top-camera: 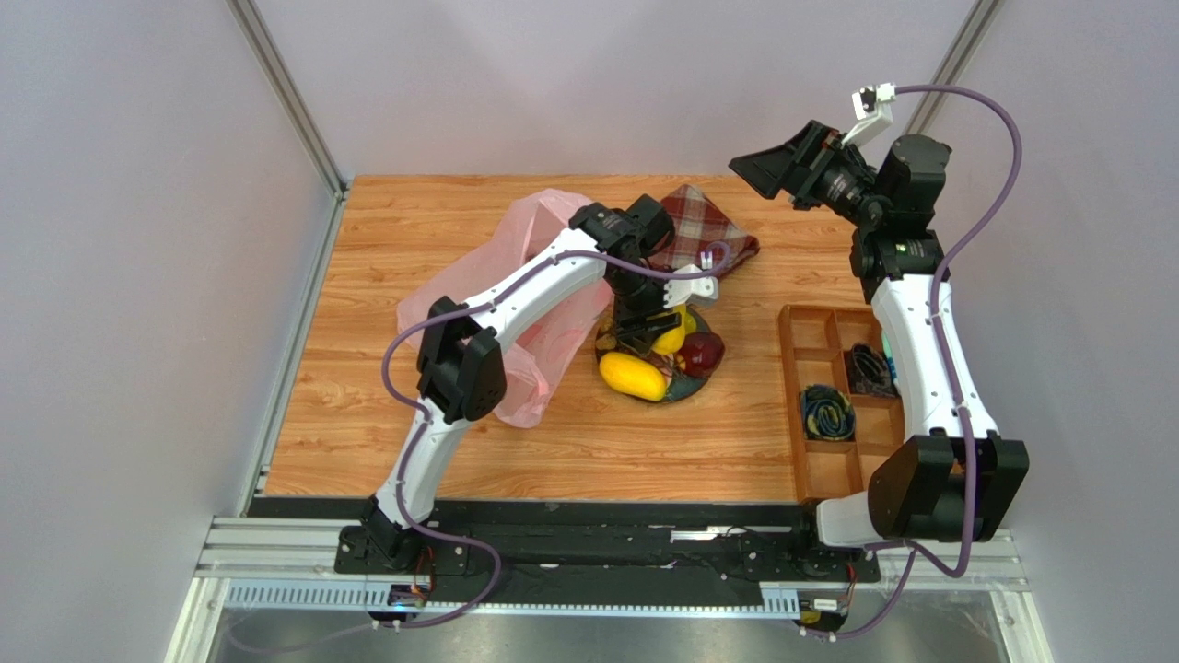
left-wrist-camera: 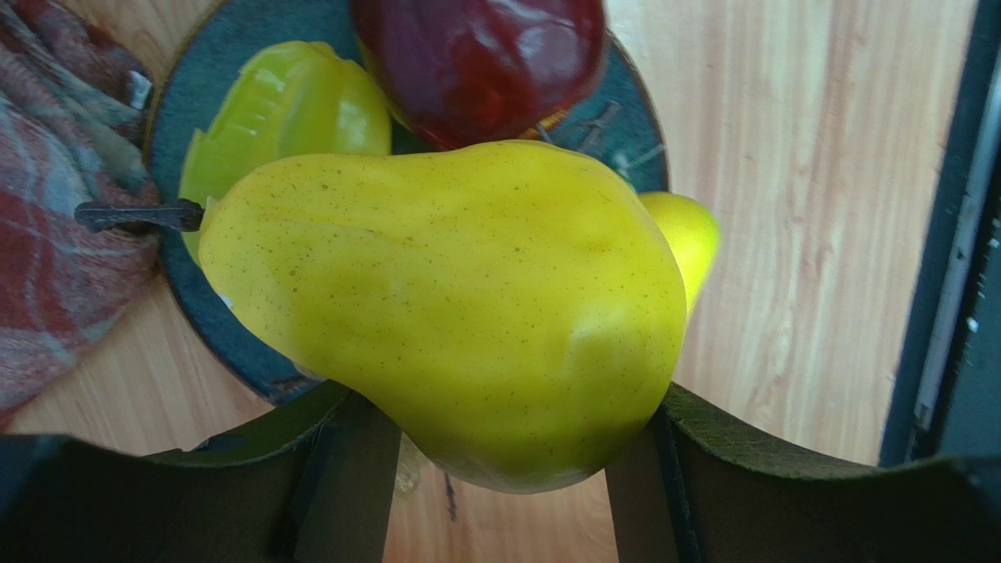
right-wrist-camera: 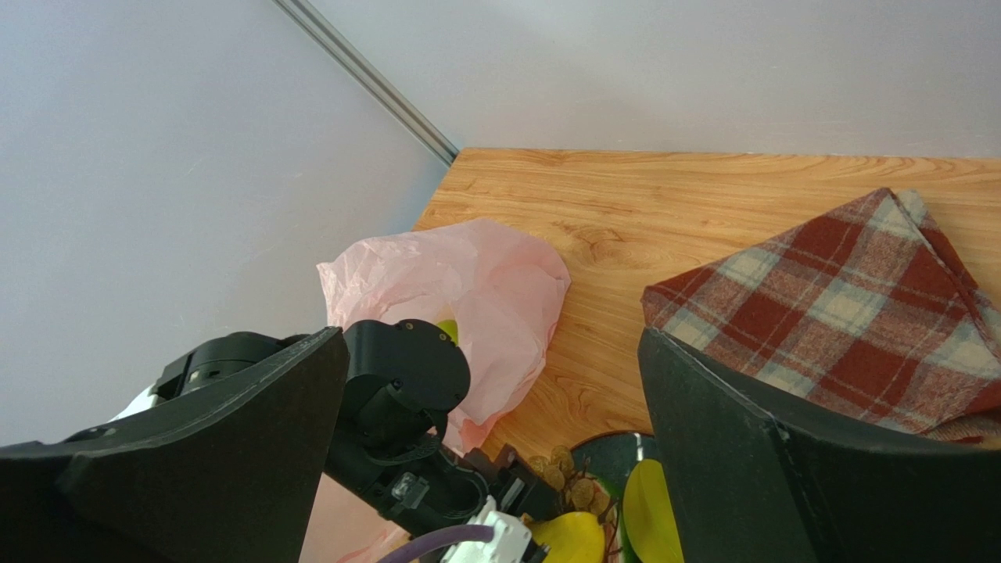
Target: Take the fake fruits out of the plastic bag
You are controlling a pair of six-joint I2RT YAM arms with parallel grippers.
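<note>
My left gripper (left-wrist-camera: pixel 499 469) is shut on the yellow pear (left-wrist-camera: pixel 458 305), both fingers (left-wrist-camera: pixel 341 469) pressing its wide end, just over the dark plate (left-wrist-camera: pixel 212 317). On the plate lie a dark red apple (left-wrist-camera: pixel 482 59), a yellow-green fruit (left-wrist-camera: pixel 294 112) and another yellow fruit (left-wrist-camera: pixel 687 235). From above, the left gripper (top-camera: pixel 651 329) is at the plate (top-camera: pixel 609 362), with the elongated yellow fruit (top-camera: pixel 634 376) and the apple (top-camera: pixel 702 355) on it. The pink plastic bag (top-camera: pixel 512 304) lies left of the plate, under the left arm. A green fruit (right-wrist-camera: pixel 447 331) peeks out of the bag (right-wrist-camera: pixel 470 270). The brownish grape bunch (right-wrist-camera: pixel 576 475) is on the plate. My right gripper (top-camera: pixel 775 166) is open, empty and raised at the back right.
A red plaid cloth (top-camera: pixel 699 228) lies behind the plate, touching its far edge. A wooden compartment tray (top-camera: pixel 803 332) with rolled socks (top-camera: pixel 826 412) stands to the right of the plate. Grey walls close in the table on the left, back and right.
</note>
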